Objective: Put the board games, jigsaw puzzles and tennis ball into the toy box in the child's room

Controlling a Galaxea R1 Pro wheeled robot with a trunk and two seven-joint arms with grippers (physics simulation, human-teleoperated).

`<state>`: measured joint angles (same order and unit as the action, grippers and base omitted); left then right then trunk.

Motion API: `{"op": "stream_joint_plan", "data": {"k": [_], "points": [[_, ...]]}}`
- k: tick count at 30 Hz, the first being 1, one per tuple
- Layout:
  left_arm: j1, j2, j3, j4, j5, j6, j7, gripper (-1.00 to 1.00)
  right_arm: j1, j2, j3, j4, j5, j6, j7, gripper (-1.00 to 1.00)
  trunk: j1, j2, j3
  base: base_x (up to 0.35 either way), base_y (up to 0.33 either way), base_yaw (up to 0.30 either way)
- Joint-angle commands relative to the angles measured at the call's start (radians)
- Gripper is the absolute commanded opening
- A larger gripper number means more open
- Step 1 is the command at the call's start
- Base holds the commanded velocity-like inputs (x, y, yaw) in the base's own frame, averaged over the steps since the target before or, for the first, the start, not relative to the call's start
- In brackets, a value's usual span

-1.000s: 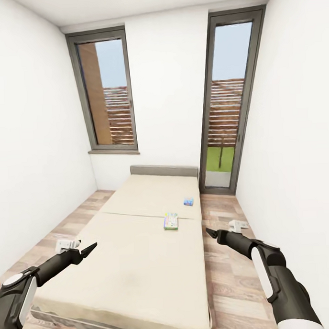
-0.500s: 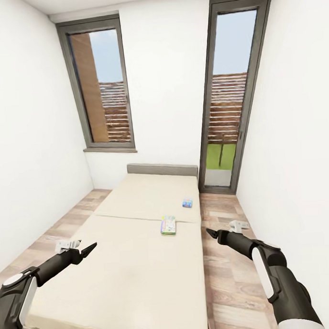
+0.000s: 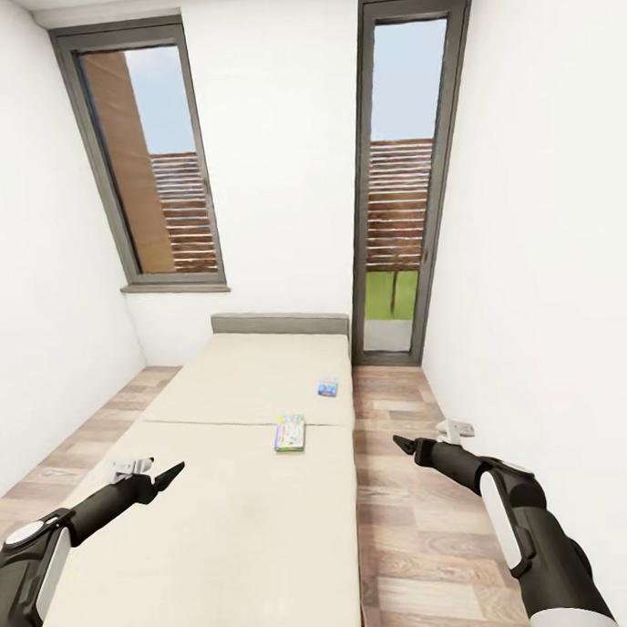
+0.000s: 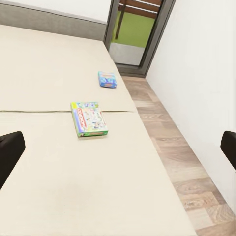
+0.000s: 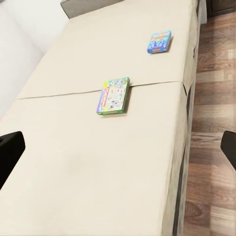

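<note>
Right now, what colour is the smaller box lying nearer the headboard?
Blue, with cartoon figures: the blue board game, clearest in the right wrist view.

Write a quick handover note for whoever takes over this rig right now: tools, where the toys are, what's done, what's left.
Left tool: open, holding nothing, over the bed.
Right tool: open, holding nothing, over the floor beside the bed.
White-green board game lies mid-bed across the mattress seam; blue board game lies nearer the headboard.
Done: nothing picked up.
Left: collect both games.
</note>
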<state>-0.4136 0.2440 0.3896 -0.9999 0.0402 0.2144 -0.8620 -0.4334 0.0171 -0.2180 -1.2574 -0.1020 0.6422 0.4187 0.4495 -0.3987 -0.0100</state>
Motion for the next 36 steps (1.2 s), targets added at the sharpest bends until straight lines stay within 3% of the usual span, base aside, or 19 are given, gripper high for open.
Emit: {"op": "stream_joint_plan", "data": {"k": [1, 13, 36], "points": [[-0.001, 0.0, 0.002, 0.0, 0.004, 0.01, -0.004, 1.0, -0.001, 0.002, -0.003, 0.0, -0.009, 0.008, 0.0, 1.0, 0.0, -0.001, -0.001, 0.001, -0.022, -0.035], [-0.001, 0.0, 0.002, 0.0, 0.004, 0.01, 0.003, 1.0, -0.001, 0.006, -0.002, 0.0, -0.009, 0.006, -0.001, 1.0, 0.0, -0.001, -0.001, 0.0, -0.134, 0.009], [-0.001, -0.002, 0.001, 0.0, 0.003, 0.011, 0.004, 1.0, -0.001, 0.014, 0.005, -0.002, 0.005, 0.001, -0.009, 1.0, 0.0, -0.001, -0.001, 0.031, -0.163, 0.197]]}}
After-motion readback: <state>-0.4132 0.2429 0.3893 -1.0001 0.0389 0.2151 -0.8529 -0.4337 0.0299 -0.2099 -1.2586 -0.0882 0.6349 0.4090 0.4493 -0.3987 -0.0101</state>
